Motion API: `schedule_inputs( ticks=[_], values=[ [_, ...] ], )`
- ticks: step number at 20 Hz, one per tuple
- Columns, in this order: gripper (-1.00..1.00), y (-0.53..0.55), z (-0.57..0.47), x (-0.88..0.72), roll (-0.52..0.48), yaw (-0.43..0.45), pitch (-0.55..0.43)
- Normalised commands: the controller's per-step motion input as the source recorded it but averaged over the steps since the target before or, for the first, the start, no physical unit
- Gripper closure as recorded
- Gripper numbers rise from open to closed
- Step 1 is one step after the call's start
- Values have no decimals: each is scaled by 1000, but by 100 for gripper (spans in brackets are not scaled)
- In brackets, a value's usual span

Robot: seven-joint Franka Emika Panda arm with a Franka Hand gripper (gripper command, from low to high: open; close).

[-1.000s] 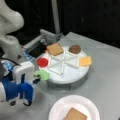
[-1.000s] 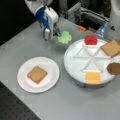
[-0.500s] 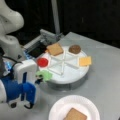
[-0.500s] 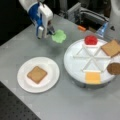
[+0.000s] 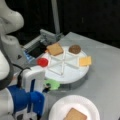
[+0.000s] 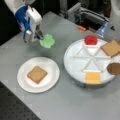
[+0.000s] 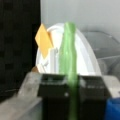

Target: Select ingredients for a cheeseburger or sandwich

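On a grey desk, nearest in a front view, sits a white paper plate with one tan toast square lying flat at its middle, the only layer of the sandwich laid so far, by the look of it. The same plate and toast show at the bottom of a front view.

Just beyond the plate, at a front view's left, the blue and white claw hangs above the desk. Its jaws are closed on the edge of the green leaf piece, which is lifted clear of the desk between the plate and the tray. In the wrist view the green leaf piece runs as a thin edge-on strip pinched between the two dark jaws, so it is held by its rim, likely to keep it flat for setting down.

To the right stands a round white divided tray. Its wedge compartments keep the remaining ingredients apart: a yellow square nearest, a dark brown disc at the right edge, a second toast square farther back, and a red disc at the far side.
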Motion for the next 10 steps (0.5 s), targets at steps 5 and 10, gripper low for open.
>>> schedule_inputs(
  ticks=[5,10],
  values=[
    [100,-360,-161,691,-140,249,159],
    [100,-180,-56,381,-307,129,172]
  ],
)
